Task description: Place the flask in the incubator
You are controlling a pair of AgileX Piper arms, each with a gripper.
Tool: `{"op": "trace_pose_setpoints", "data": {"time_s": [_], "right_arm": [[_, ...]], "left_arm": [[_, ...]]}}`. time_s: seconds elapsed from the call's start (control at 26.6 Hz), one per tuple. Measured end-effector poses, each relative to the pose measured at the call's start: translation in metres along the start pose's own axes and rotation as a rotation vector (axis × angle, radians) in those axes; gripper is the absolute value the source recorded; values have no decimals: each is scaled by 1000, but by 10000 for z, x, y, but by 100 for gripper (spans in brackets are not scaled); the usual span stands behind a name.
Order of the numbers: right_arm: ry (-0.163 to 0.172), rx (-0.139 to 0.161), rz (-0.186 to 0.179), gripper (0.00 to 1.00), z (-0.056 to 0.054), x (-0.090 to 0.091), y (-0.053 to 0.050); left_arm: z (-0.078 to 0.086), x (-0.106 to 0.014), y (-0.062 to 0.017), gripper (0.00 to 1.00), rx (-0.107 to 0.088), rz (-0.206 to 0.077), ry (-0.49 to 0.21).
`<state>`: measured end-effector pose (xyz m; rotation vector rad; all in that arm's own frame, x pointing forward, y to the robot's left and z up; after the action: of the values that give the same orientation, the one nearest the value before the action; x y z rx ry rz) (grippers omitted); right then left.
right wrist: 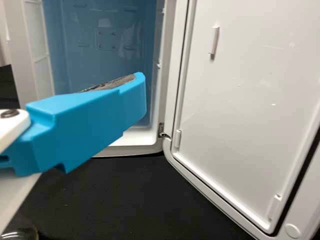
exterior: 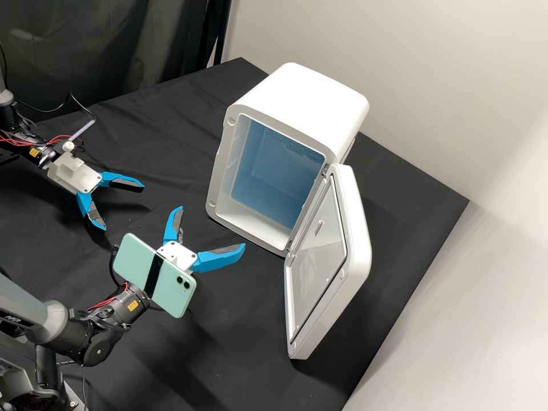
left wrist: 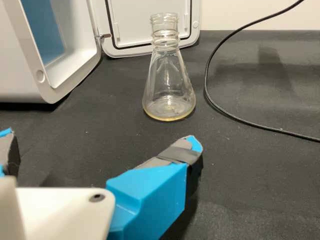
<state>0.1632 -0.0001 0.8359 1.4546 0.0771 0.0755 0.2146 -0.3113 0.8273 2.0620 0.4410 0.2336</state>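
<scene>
Sitting upright on the black table (exterior: pixel 411 188), outside the white incubator (exterior: pixel 308 103): clear flask (left wrist: pixel 168 85).

Spread across most of the high view, cloth-covered table; at centre, incubator with pale blue interior, door (exterior: pixel 334 257) swung wide toward lower right. At upper left, left tool (exterior: pixel 122 206), blue fingers apart, gripping nothing; at lower centre-left, right tool (exterior: pixel 210 228), fingers likewise apart, pointing toward the incubator's mouth, gripping nothing. Seen from the left wrist, flask with narrow neck up, yellowish ring at the base, in front of the open door, near the incubator's front corner, clear of the blue fingers. Beside the flask, thin black cable (left wrist: pixel 260 127) curving over the table.
</scene>
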Motion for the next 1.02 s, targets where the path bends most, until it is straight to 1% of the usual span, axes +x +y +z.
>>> {"op": "trace_pose_setpoints", "data": {"time_s": [0.15,0.34,0.41,0.64,0.75,0.83,1.02], "right_arm": [[-17,-17,-2,100,39,-23,19],[-50,-29,10,100,99,-51,52],[-65,-38,17,100,123,-65,68],[-82,-49,26,100,150,-85,91],[-79,-70,31,100,140,-96,103],[-65,-100,41,100,103,-107,122],[-23,-155,71,100,-4,-143,167]], "left_arm": [[0,0,0,100,0,0,0],[0,0,0,100,0,0,0],[0,0,0,100,0,0,0],[0,0,0,100,0,0,0],[0,0,0,100,0,0,0],[0,0,0,100,0,0,0],[0,0,0,100,0,0,0]]}}
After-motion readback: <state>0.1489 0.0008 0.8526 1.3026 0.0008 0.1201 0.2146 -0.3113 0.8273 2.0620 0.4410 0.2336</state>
